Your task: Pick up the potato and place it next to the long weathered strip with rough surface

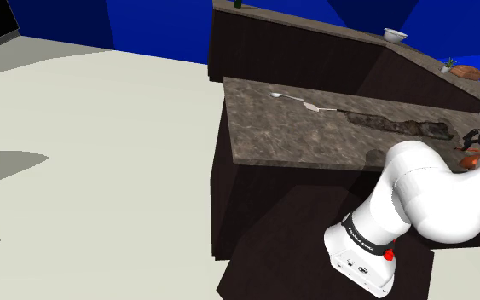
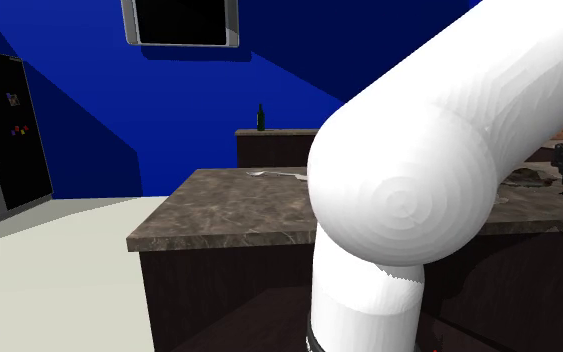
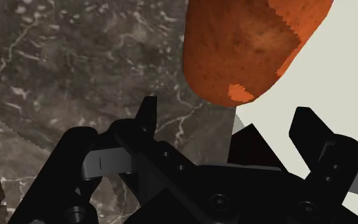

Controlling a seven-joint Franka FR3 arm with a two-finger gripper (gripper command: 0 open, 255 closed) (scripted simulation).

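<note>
Blue walls and a pale floor (image 1: 101, 128) surround a dark counter (image 1: 297, 141) with a veined stone top, and the work is at the end of it nearest the stand. On that top the long, rough brown strip (image 1: 400, 124) lies lengthwise, with a pale spoon (image 1: 291, 97) past its far end. The potato (image 1: 469, 159), orange-brown and blotchy, sits close to the counter's edge, not far from the strip's nearer end but apart from it. The black gripper (image 1: 477, 138) hangs just above it. The wrist view shows the potato (image 3: 254, 44) right ahead of the gripper (image 3: 228, 121), whose fingers (image 3: 147, 114) are spread wide and touch nothing; the potato's rounded end points toward the gap but is not between them. The step in hand looks like the approach for the pick, with nothing lifted. The next move, I judge, calls for going further down until the fingers straddle the potato's body, then closing firmly. Because it is round and lies by the edge, an off-centre squeeze could roll it off. After that comes a short carry to bare stone beside the strip.
</note>
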